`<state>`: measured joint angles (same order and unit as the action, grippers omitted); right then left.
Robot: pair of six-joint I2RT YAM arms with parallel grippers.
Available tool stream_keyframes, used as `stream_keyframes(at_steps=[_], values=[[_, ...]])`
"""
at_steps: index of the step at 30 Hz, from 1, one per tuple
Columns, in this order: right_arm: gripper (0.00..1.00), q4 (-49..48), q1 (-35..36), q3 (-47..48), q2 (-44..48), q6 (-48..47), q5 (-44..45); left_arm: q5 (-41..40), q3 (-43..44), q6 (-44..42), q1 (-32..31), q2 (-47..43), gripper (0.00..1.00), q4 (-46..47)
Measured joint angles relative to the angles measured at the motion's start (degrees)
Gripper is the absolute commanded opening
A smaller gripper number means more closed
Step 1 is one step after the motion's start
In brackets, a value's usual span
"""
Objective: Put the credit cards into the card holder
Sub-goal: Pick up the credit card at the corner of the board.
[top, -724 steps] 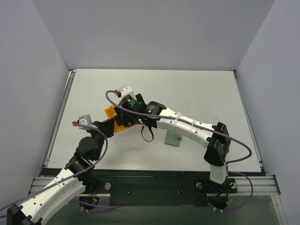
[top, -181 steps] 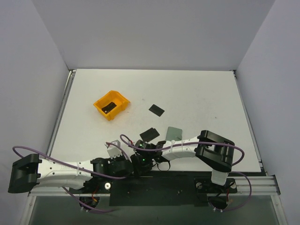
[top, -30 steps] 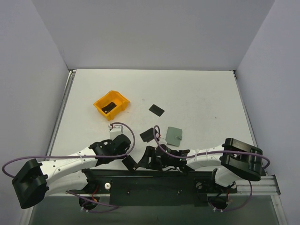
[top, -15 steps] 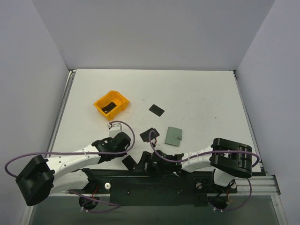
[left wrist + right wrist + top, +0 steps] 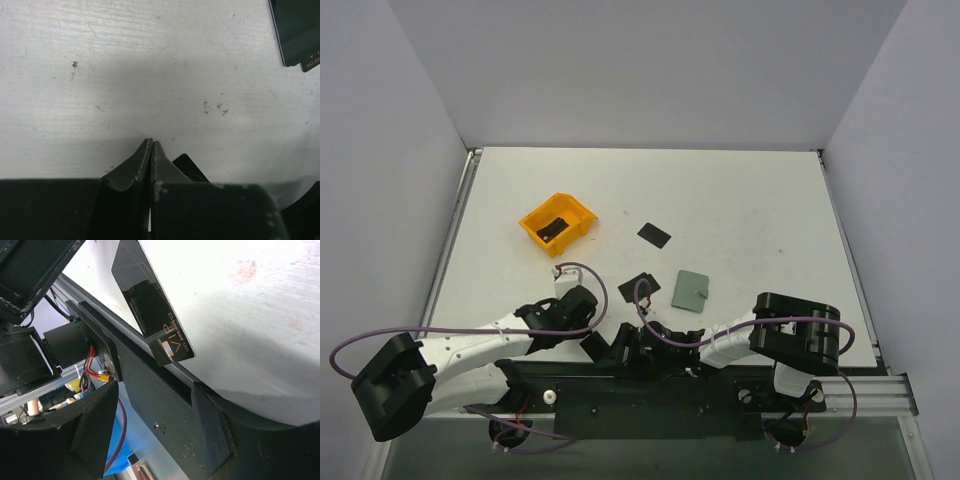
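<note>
The right tool is partly open at the near edge of the surface. It straddles a black VIP card with gold "VIP" lettering, whose corner overhangs that edge. The left tool is pressed together and empty, just beside it. The sage-green card holder lies flat nearby, with a second card beside it. The far edge of the surface is open.

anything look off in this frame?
Yes. One card hangs its VIP-printed corner past the near edge of the table, down by the arm bases; it could slip off. Another card lies inside the orange bin, apart from the wallet.
</note>
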<state>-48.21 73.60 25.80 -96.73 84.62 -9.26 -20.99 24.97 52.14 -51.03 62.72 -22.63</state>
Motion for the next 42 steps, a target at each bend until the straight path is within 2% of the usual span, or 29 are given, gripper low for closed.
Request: stream_keyframes(at_steps=[11,32,42], values=[[0.51,0.22,-0.28,-0.24,-0.04,1.73,0.37,0.28,-1.16,1.36,-1.22,-1.11,0.07,1.55],[0.5,-8.7,-2.01,-2.73,-2.34,4.63,-1.33,0.2,-1.49,6.56,-6.69,-0.13,0.07,3.78],[0.43,-9.01,-2.16,-2.51,-3.06,4.98,-1.88,-0.85,-2.19,8.98,-8.2,-1.03,0.07,3.85]])
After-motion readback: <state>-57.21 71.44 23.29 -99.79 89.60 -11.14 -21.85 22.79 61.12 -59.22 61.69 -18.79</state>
